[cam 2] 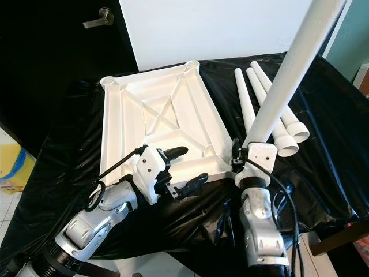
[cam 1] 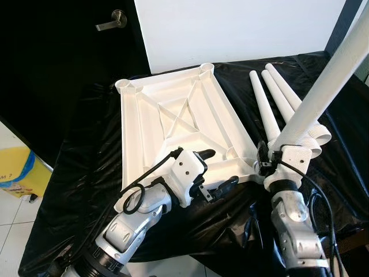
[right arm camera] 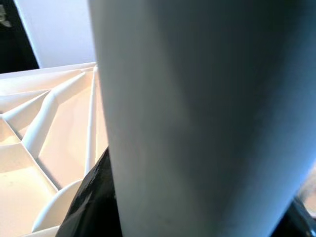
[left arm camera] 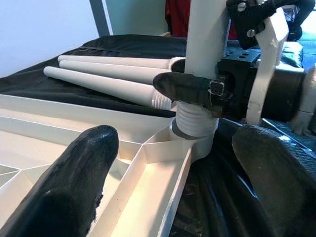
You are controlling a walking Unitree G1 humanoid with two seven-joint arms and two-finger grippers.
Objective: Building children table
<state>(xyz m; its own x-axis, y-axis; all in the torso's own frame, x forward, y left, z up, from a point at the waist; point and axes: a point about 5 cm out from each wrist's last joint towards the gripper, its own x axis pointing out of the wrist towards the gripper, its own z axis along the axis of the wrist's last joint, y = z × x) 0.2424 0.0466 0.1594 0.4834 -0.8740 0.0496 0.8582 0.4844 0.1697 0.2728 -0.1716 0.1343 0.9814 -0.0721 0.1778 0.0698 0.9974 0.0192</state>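
Your white tabletop lies upside down, ribs up, on the counter, which is covered in black plastic sheeting. Corner sockets show at the far end and.

Your right gripper sits at the near right corner of the tabletop, its fingers clamped on a white table leg. The leg stands tilted, rising up and to the right out of frame. In the left wrist view its threaded end sits in the corner socket, with one right finger pressed across the leg just above the threads. The right wrist view is mostly the leg's surface, with the tabletop's ribs behind it.

Your left gripper hovers at the near edge of the tabletop, fingers spread wide, gripping nothing. One finger reaches over the ribbed inside, the other lies just outside the near rim. It's near the held leg but not touching it.

Three more spare legs lie side by side on the sheeting to the right of the tabletop, behind the held leg.

A door handle shows top left, a yellow bag on the floor at left.
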